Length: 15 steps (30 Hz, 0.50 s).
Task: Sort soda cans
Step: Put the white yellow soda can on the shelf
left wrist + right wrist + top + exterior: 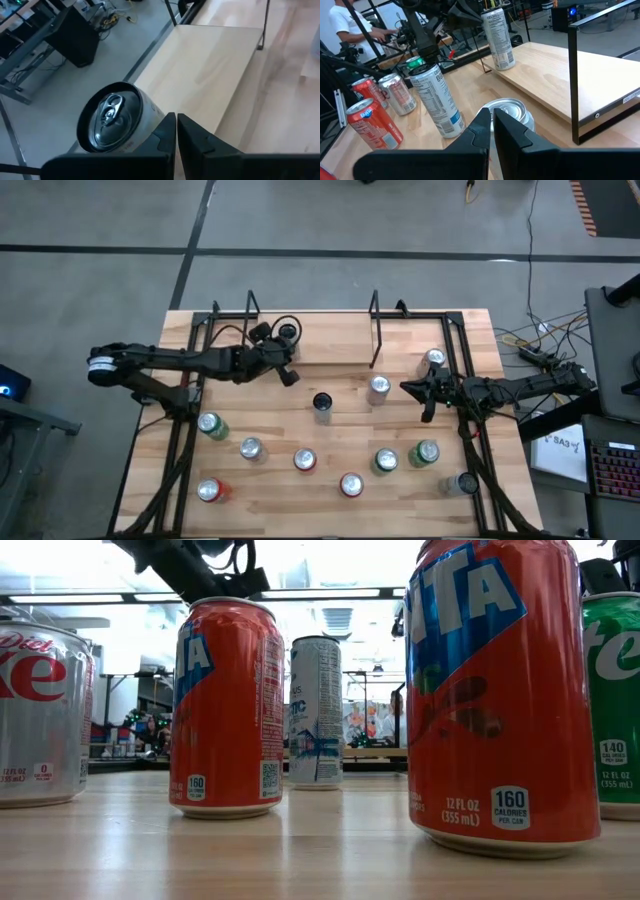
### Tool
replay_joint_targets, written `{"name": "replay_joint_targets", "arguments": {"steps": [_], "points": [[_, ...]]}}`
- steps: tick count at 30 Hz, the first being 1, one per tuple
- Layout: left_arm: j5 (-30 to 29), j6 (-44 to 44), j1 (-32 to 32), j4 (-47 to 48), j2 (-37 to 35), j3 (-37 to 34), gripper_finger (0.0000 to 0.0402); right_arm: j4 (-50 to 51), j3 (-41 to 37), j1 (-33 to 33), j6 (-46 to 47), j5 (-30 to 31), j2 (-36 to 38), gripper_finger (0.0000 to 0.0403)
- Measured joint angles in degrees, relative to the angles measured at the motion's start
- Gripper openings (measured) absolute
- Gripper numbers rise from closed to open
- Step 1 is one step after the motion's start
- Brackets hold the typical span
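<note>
Cans stand scattered over the lower half of the wooden table (340, 350) in the high view: a green can (212, 426) at lower left, a silver can (251, 448) beside it, a red can (209, 491) near the bottom-left edge, two more red cans (305, 461) and (351, 484) at bottom centre, two green ones (386, 462) and (425, 452) to the right, and a pale can (462, 483) at lower right, partly crossed by the frame strut. A dark-topped can (322, 403) sits mid-table, a silver-topped one (379, 388) just right of it, and another (434, 359) at upper right, its body partly hidden by the right arm.

The left gripper (291, 375) hangs at upper centre-left with fingers pressed together, holding nothing; in its wrist view a can standing upright on the raised shelf shows just beside the closed fingers, its lower edge cut off by them, and whether they touch is unclear. The right gripper (418, 391) is at centre right, also closed and empty. Its wrist view shows a can top (508, 111) just beyond the fingertips, half hidden by them, with a tall white can (436, 99) alongside.

From the low view only five cans are readable, the two outer ones cropped by the frame edges, and both grippers are cut off at the top.
</note>
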State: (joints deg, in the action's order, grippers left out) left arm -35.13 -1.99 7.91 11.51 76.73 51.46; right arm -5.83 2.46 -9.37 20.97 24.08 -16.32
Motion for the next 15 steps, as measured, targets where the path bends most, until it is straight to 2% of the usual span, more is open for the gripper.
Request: {"name": "replay_joint_targets", "arguments": {"steps": [10, 15], "points": [[-0.32, 1.33, -0.38, -2.01, -0.13, 0.78, 0.0000, -0.41, 0.00, 0.00, -0.04, 0.00, 0.00, 0.0012], [0.76, -1.19, -4.32, -2.69, -3.19, 2.81, 0.0000, -7.24, 0.04, -0.13, -2.14, -0.47, 0.00, 0.0012]]}}
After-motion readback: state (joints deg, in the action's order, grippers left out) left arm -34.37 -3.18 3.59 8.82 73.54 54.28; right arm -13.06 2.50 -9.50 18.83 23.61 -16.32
